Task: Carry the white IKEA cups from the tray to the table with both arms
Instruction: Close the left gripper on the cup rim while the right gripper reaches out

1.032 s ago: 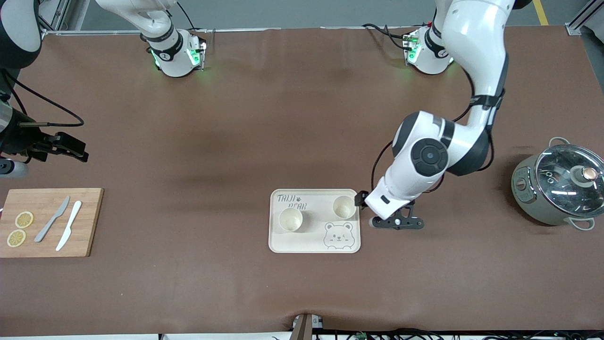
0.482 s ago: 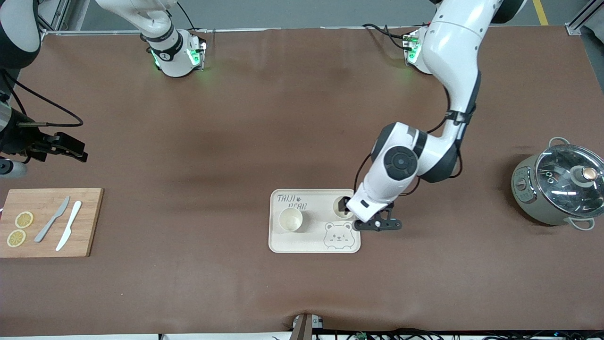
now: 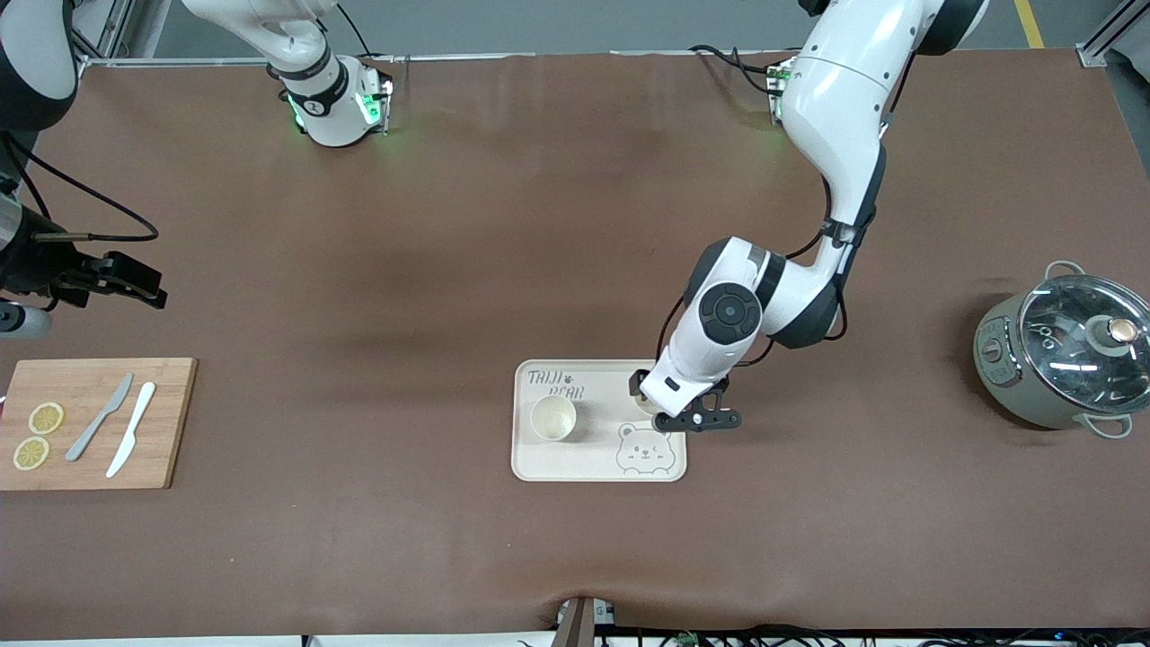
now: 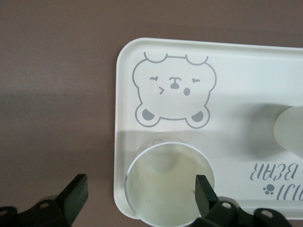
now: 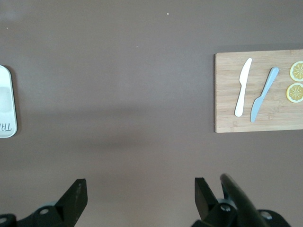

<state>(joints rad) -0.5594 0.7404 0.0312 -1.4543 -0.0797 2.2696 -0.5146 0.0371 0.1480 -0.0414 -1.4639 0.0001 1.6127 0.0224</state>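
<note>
The left gripper (image 4: 137, 201) hangs over the tray's (image 3: 593, 471) two-o'clock corner, fingers spread, one finger (image 4: 204, 195) above the cup's rim. Best sink straight, then pinch the wall. The other cup (image 3: 553, 418) sits at nine o'clock. The right gripper (image 5: 137, 198) waits, fingers spread, above bare table (image 3: 359, 539).

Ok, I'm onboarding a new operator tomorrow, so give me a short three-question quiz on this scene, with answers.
1. True or false: both small cream-white handleless cups stand on the cream rectangular bear-print tray.
2. Which gripper is over a cup: A) left gripper, B) right gripper?
3. What lies on the wooden cutting board?

Key:
1. True: one cup is beside the lettering, and the other cup is under the left gripper.
2. A. Its open jaws are above that cup without gripping it; the right gripper waits, open, over bare brown table.
3. A grey knife, a white knife and two lemon slices.
</note>
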